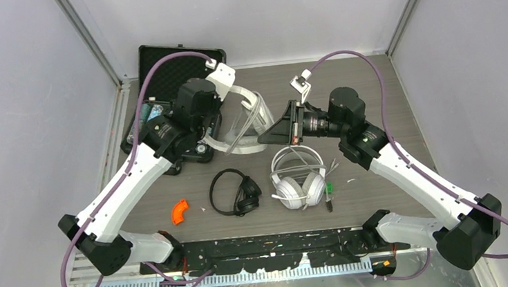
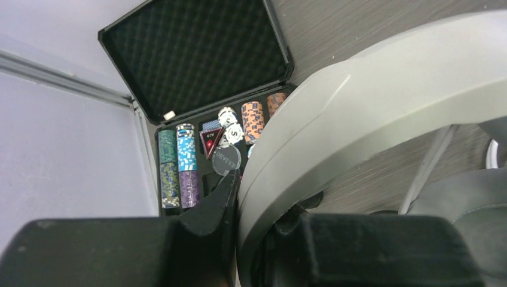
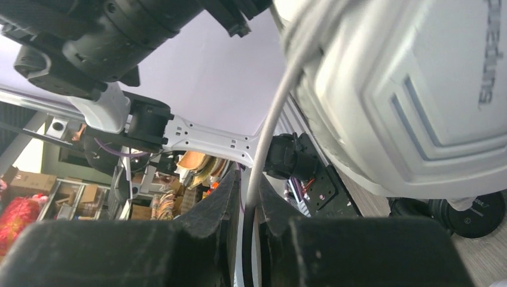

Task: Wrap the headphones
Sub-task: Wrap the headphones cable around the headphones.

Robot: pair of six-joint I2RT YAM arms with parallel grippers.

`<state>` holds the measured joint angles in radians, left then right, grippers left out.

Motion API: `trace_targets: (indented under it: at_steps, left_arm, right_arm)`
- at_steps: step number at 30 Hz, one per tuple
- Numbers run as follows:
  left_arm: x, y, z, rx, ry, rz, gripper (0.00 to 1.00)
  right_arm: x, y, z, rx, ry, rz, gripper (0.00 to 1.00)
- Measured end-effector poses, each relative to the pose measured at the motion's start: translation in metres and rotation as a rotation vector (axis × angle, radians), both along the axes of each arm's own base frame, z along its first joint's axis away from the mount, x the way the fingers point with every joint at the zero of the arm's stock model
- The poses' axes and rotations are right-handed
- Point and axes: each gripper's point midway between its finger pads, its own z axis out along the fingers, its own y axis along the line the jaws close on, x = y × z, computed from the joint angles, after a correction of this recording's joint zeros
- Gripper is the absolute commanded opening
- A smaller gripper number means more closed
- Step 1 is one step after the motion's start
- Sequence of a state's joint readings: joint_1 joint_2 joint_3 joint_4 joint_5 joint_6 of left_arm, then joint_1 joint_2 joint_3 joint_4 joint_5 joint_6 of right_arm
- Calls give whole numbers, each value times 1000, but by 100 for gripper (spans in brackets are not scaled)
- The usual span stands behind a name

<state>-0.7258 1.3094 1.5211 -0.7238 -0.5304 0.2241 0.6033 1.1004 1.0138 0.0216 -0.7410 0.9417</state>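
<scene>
- Right wrist view: the right gripper [image 3: 250, 197] has its jaws drawn in on a pale cord [image 3: 272, 119], which runs straight up between the fingers to the earcup [image 3: 412, 89] looming just above.
- Left wrist view: the left gripper [image 2: 242, 200] is clamped on the grey-white headband [image 2: 370, 113], which fills most of the shot.
- From above, that lifted white headset [image 1: 248, 120] hangs between the two grippers over the back middle of the tabletop [image 1: 386, 104]. The left arm grips it from the left while the right arm points in at it from the right.
- So the key line is this: the headset sits just left of the right jaws, and the cord's long run goes from jaws to earcup. I judge the right arm is the one to carry the cord round while the left holds the frame steady.
- Nearer the front edge lie a second white headset [image 1: 299, 180], right of centre, and a black headset [image 1: 236, 193] beside it to the left, both flat on the tabletop and untouched.
- An open poker-chip case [image 1: 181, 59] sits in the back-left corner.
- An orange piece [image 1: 181, 211] lies front-left.
</scene>
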Motion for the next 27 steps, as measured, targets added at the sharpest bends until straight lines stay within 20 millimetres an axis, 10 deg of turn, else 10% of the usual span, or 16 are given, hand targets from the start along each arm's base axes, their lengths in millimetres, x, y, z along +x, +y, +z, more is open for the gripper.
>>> trace_targets:
  at_steps: [27]
  left_arm:
    - [17,-21,15,-414,-9,314,0]
  right_arm:
    - [11,14,-20,-145,-196,-133,20]
